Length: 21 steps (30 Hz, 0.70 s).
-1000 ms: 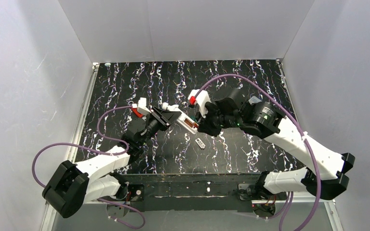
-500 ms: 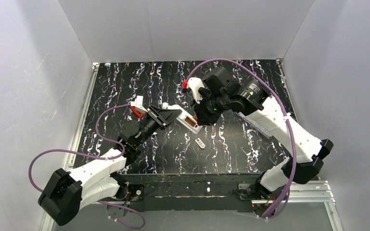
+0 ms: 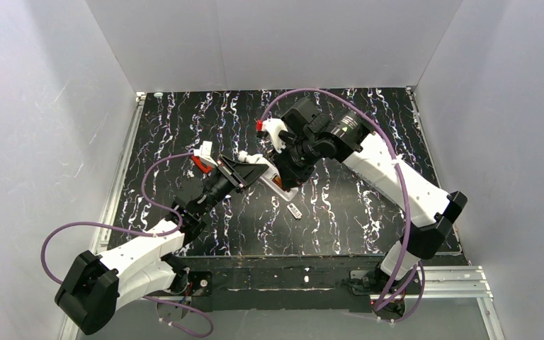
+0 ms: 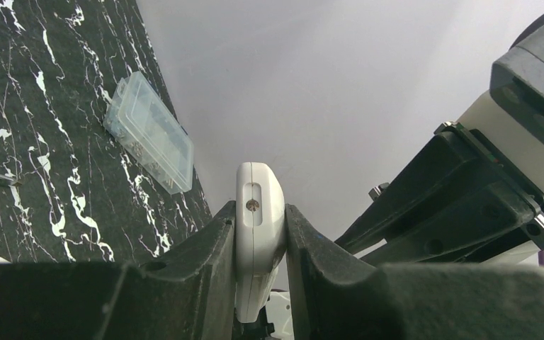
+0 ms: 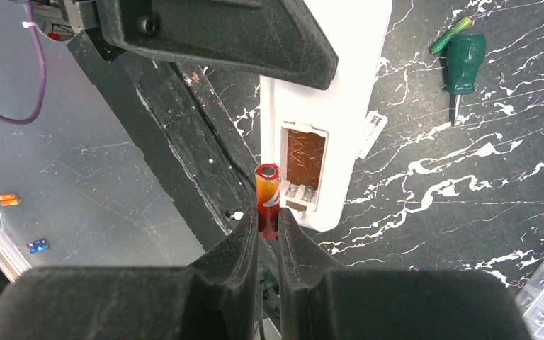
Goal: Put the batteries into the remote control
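My left gripper point(image 3: 252, 170) is shut on the white remote control point(image 3: 269, 173) and holds it above the table, edge-on between the fingers point(image 4: 258, 227). In the right wrist view the remote control point(image 5: 340, 92) shows its back, and the recessed battery bay point(image 5: 304, 166) is open with a brown floor and metal contacts. My right gripper point(image 5: 268, 216) is shut on a red-orange battery point(image 5: 267, 195), which stands upright just left of the bay, close to the remote's edge. From above, the right gripper point(image 3: 288, 170) hangs right over the remote's bay end.
A small flat whitish cover plate point(image 3: 295, 210) lies on the black marbled table point(image 3: 368, 198) below the remote. A green-handled screwdriver point(image 5: 460, 60) lies nearby, and a clear plastic compartment box point(image 4: 150, 131) sits further back. White walls enclose the table.
The right arm has swung up and to the left, bringing its gripper with the battery from the remote's right side to above its bay end. The left arm has hardly moved.
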Available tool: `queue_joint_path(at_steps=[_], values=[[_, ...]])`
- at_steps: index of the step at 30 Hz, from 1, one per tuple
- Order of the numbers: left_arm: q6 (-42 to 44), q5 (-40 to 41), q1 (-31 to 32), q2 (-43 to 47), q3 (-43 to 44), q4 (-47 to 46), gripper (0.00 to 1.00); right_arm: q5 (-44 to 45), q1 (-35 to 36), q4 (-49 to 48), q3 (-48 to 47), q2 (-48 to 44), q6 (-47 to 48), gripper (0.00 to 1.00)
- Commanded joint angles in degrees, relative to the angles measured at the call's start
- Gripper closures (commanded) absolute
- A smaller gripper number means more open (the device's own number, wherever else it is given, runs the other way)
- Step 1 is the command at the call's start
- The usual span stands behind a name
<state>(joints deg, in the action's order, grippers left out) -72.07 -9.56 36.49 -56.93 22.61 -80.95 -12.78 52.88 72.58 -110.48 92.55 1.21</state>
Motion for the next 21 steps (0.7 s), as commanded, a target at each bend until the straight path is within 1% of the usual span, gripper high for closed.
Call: queue_joint_path(at_steps=[1, 8, 21], values=[[-0.06, -1.42, -0.11, 1.17, 1.64, -5.27, 1.00, -0.50, -0.25, 0.37, -0.79, 0.43, -0.77, 0.99], [0.69, -1.66, -0.11, 1.54, 1.33, -4.60, 1.00, 1.40, -0.40, 1.56, -0.35, 1.34, -2.94, 0.99], [1.12, -2.34, -0.10, 1.64, 1.38, -4.57, 1.00, -0.38, -0.45, 2.62, 1.54, 2.54, -4.85, 0.99]])
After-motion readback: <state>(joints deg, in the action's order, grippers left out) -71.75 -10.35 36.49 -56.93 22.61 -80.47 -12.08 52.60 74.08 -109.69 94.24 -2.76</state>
